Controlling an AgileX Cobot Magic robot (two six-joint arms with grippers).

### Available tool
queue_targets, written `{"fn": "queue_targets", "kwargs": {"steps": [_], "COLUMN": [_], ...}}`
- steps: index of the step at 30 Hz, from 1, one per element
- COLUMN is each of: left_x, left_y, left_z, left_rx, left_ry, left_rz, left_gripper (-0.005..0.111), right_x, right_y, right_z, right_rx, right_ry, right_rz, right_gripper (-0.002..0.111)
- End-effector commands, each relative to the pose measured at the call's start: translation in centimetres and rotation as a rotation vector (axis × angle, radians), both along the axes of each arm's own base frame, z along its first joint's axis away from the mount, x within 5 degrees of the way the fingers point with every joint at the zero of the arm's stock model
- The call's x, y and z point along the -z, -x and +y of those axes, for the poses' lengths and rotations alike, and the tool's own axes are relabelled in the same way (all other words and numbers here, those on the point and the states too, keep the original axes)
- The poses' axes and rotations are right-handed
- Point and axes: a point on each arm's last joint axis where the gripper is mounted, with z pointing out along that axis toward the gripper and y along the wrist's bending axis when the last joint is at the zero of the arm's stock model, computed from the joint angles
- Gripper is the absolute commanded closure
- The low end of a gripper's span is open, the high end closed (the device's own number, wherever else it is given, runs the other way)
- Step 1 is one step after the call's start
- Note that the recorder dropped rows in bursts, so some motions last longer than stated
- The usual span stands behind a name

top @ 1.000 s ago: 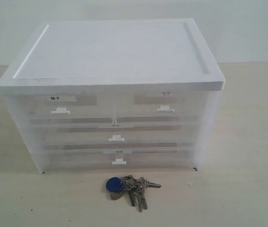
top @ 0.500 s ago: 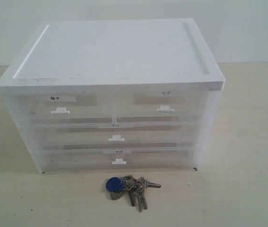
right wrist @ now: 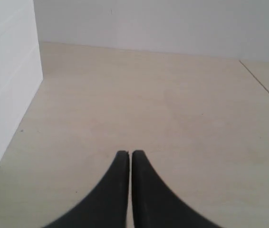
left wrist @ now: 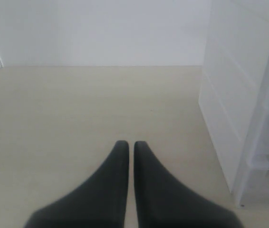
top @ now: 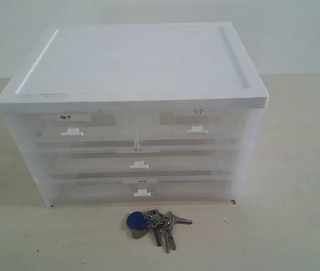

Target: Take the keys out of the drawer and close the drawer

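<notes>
Resting keys (top: pixel 155 224): out of the cabinet, flat on the surface just in front of its front face, about midway along that face and not touching it.
Fob (top: pixel 135 219): round, blue, at the left end of the bunch. The grey keys fan out to the right and toward the near side of the surface.
Cabinet (top: pixel 137 68): white lid, translucent body, standing toward the far edge of the surface with the wall (top: pixel 295 34) behind it.
Drawer (top: pixel 205 121): top row, right half, with a faint label. Its small white tab handle (top: pixel 197 130) faces front. The drawer front sits flush with its neighbours, pushed in.
Black-label drawer (top: pixel 58 129): top row, left half, also flush.
Full-width drawers: upper one (top: pixel 92 161) and lower one (top: pixel 92 189), both pushed in, each with a white tab at centre.
Left claw (left wrist: pixel 130 145): dark fingers together, only a hairline between the tips, nothing in it. It hangs over bare surface, and the left wrist view shows the cabinet's side wall (left wrist: pixel 225 104) nearby.
Right claw (right wrist: pixel 130 154): fingers together, nothing held, over bare surface. The cabinet's other side (right wrist: pixel 8 80) is at the border of the right wrist view.
Contact: neither claw touches the cabinet or the keys.
</notes>
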Motion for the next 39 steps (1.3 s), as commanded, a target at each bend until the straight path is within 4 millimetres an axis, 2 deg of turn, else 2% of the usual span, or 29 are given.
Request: {"fn": "queue_targets", "kwargs": {"steps": [1,39], "left_x": [0.11,0.13], "left_y": [0.01,0.01], "left_z": [0.01,0.01], "left_rx": [-0.003,-0.003], "left_ry": [0.001,0.002], "left_rz": [0.002,0.003], "left_gripper": [0.102,0.102], "right_x": [-0.02,-0.02], "right_y": [0.04,0.04], "right_z": [-0.04,-0.03], "right_rx": [0.012,0.018], "right_ry": [-0.029,-0.053], "right_rz": [-0.003,-0.004], "right_gripper": [0.108,0.108]}}
